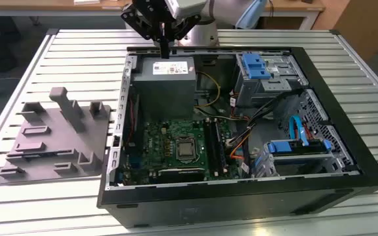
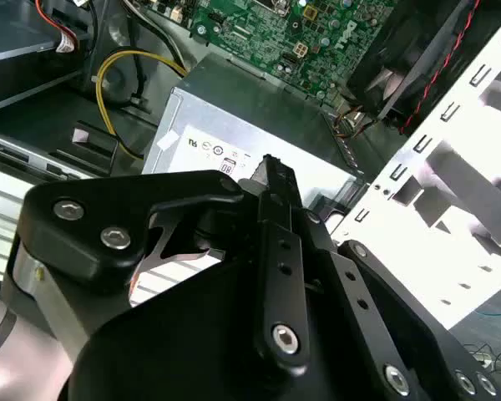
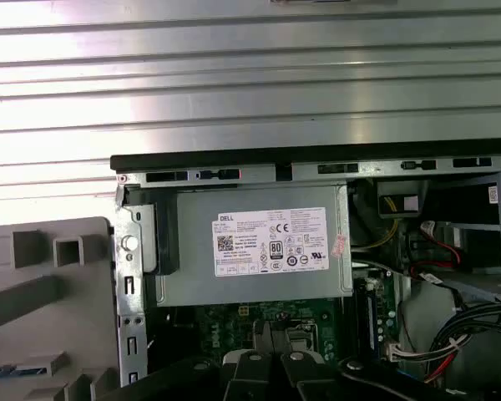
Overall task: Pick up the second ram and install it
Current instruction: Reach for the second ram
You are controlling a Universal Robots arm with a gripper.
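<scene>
Exterior view high above the case [image 1: 241, 201]; both wrist views close over the power supply [image 3: 259, 242] [image 2: 259, 117]

The table [image 1: 45, 206] is bare ribbed metal, bright and glossy. At nine o'clock from the computer case [image 1: 241, 194] (matt black painted sheet metal) lies a holder plate [image 1: 51, 142] of dull grey moulded plastic. The power supply [image 1: 163, 86] is plain grey steel with a paper label [image 1: 173, 67]. The gripper [image 1: 165, 53] is matt black.

Slatted metal table [image 1: 38, 206] bearing an open black computer case [image 1: 208, 204] and, just beside it on the exterior view's left, a grey moulded holder plate [image 1: 45, 147].
</scene>
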